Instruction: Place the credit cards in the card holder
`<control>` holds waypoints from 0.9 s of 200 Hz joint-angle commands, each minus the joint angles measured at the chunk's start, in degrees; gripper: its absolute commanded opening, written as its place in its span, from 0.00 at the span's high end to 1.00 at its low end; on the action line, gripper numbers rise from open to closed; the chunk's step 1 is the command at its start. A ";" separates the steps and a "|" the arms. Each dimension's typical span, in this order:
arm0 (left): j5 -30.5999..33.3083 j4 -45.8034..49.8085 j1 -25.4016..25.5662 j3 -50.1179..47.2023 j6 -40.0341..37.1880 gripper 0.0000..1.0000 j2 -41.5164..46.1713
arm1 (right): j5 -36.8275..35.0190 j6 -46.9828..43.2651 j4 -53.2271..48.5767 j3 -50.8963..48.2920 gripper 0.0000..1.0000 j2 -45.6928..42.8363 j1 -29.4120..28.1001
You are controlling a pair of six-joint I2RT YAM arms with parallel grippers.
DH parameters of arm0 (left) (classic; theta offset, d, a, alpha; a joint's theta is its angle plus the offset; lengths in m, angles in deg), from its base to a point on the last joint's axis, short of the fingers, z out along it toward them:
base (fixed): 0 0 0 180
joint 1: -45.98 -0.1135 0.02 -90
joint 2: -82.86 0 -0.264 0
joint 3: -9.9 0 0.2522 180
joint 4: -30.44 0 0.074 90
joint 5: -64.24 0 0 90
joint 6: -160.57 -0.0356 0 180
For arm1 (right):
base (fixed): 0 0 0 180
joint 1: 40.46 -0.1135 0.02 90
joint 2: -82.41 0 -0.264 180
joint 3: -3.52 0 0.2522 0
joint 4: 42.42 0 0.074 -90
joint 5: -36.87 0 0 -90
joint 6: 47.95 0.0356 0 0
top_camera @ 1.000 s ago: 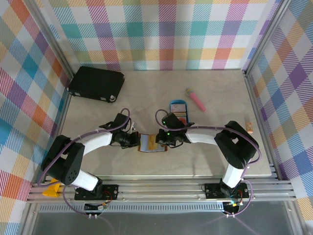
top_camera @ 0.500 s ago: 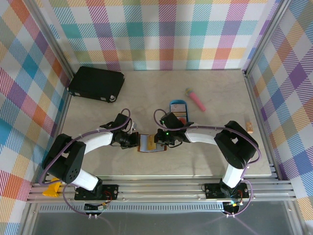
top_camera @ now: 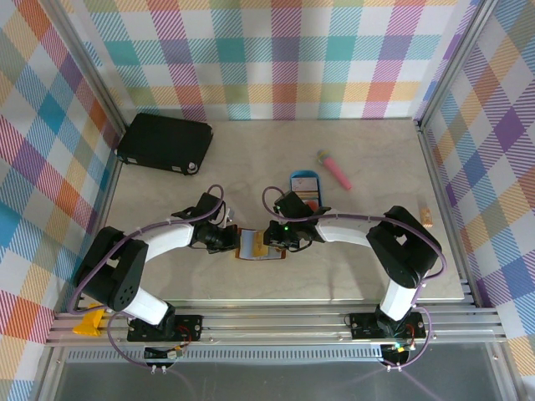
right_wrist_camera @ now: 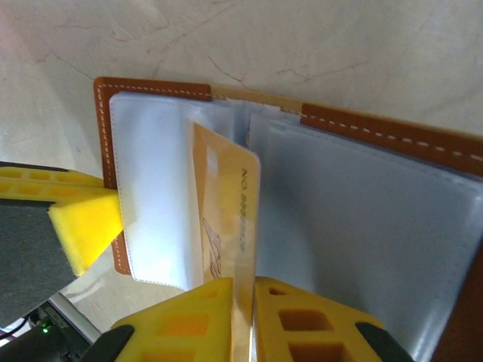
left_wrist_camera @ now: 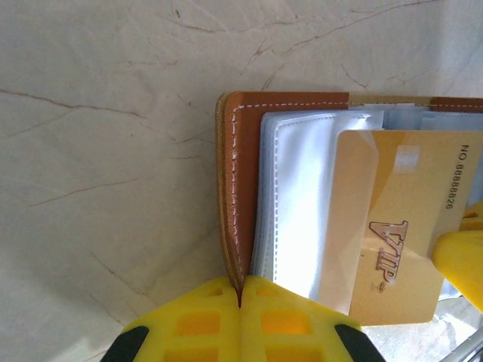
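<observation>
Where the two arms meet near the middle of the pale marbled table top point(top_camera: 376, 267), a small brown leather bifold card holder point(top_camera: 251, 245) is laid open and flat, its clear and pale blue-grey pockets turned upward. The left gripper point(left_wrist_camera: 241, 290) is closed on the card holder: in the left wrist view its yellow fingers are pressed together over the stitched brown edge of one flap. The right gripper point(right_wrist_camera: 244, 290) is opening around a gold rectangular plastic card point(right_wrist_camera: 226, 219), whose near edge is between the two yellow fingers in the right wrist view. The card is tilted over the inside of the holder, close to the fold, with its far end resting against the clear pocket sleeves of the flap gripped by the left arm. Whether that end is tucked into a sleeve or only laid on it cannot be told. The letters VIP and a printed number are read on the card's face in the left wrist view.

Just behind the right gripper, a blue rectangular tray point(top_camera: 304, 185) is set on the table with something red and beige in it, too small to be made out. A pink stick point(top_camera: 334, 170) is laid farther back and to the right, apart from the tray. A large black rectangular case point(top_camera: 165, 142) is placed in the far left corner.
</observation>
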 commanded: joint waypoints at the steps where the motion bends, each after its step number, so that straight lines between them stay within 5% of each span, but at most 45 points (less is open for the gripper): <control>1: 0.77 2.55 -0.30 0.74 -1.28 1.00 -0.95 | -0.87 -1.28 -3.49 2.05 0.83 -0.55 -0.65; 180: 0.19 2.24 -0.30 0.31 -1.36 1.00 -0.10 | -9.53 -5.74 -20.58 13.80 0.67 3.08 -3.20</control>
